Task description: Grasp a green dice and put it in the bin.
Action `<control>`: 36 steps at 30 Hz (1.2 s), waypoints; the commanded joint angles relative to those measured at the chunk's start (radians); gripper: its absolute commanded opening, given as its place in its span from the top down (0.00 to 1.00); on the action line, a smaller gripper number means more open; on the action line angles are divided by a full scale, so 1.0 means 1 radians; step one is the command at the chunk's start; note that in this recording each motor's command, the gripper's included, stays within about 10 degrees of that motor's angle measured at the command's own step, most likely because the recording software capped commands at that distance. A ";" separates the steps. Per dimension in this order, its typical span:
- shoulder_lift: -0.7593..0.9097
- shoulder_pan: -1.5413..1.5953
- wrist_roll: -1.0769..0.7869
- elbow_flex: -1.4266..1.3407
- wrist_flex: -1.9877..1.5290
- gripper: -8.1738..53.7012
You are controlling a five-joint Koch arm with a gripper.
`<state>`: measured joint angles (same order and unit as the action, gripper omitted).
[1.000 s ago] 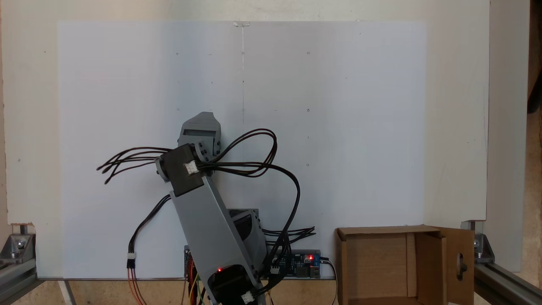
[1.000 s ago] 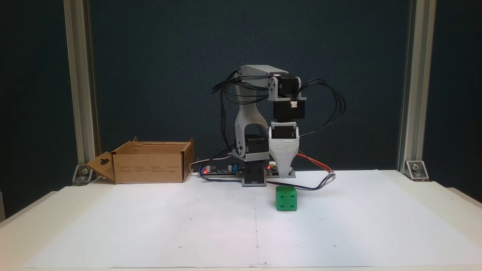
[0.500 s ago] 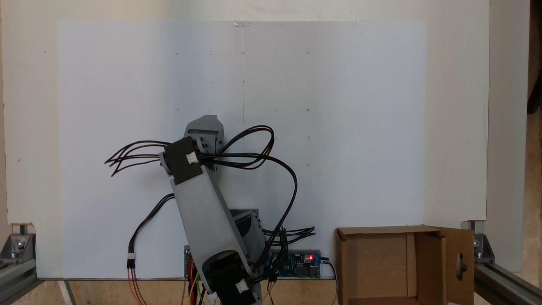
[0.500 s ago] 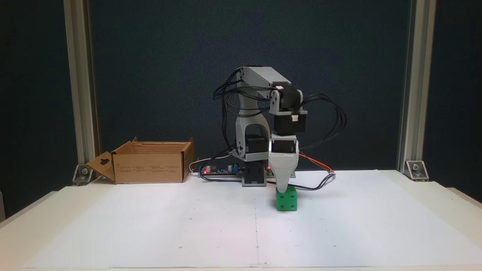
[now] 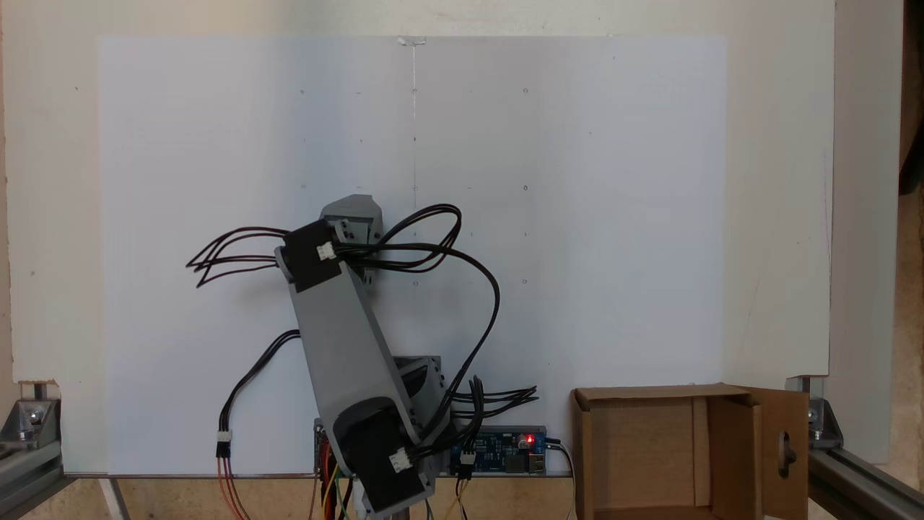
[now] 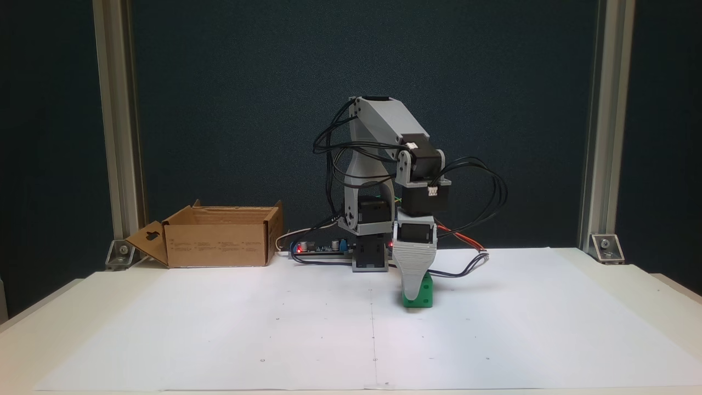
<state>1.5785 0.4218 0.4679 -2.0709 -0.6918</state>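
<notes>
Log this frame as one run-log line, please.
phase: reaching | claw: lowered over green dice, grip unclear | dice: on paper | bin: no dice visible inside

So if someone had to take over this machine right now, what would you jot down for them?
Hand: lowered over the small bright green plastic dice; one grey finger covers its front, so open or shut cannot be told.
Dice: on the white paper sheet, not lifted.
Brown cardboard box bin: at the table's back, left in this fixed view, flaps open.
Done: approach.
Left: grip, lift, carry to bin, release.
</notes>
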 commanded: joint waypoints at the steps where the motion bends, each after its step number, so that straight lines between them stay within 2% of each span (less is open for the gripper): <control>1: -0.002 0.000 0.063 0.014 0.000 0.16; 23: -0.057 0.011 0.072 0.005 0.034 0.19; 27: -0.067 0.011 0.072 0.005 0.049 0.24; 32: -0.075 0.009 0.081 0.000 0.066 0.41; 36: -0.075 0.009 0.100 -0.017 0.094 0.65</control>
<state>1.5033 0.4264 0.4939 -2.0877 -0.5967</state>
